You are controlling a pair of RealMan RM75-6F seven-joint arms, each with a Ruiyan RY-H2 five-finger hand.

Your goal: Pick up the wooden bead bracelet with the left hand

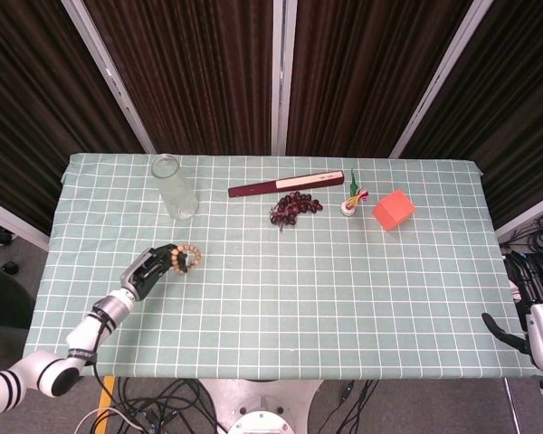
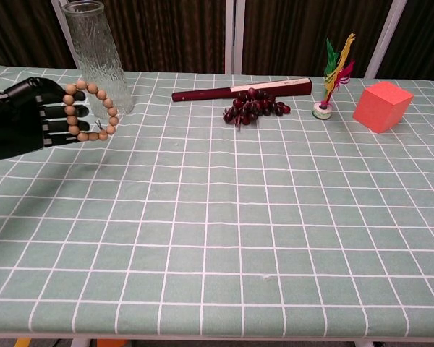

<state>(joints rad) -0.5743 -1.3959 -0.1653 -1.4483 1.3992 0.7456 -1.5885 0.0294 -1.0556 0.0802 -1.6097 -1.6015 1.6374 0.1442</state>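
Holding the beads by the fingertips

Left hand (image 2: 18, 118) grasps the wooden bead bracelet (image 2: 91, 110) well above the table (image 2: 224, 217), the loop hanging past the fingers. Shallow purchase, so a jolt could slide it free! Nearby glass vase (image 2: 98, 58) looks empty. Right hand (image 1: 536, 307) idles, holding nothing.

The wooden bead bracelet (image 2: 91, 110) is a ring of round, light brown beads. I hold it in my left hand (image 2: 18, 118), with my black fingers (image 2: 58, 119) closed on one side of the ring. The ring stands up on its edge and sticks out past my fingertips, so I can see right through its middle. It hangs in the air above the green checked tabletop (image 2: 224, 217), at the left side. From above, the bracelet (image 1: 188, 259) looks small, at the tip of my hand (image 1: 151, 268).
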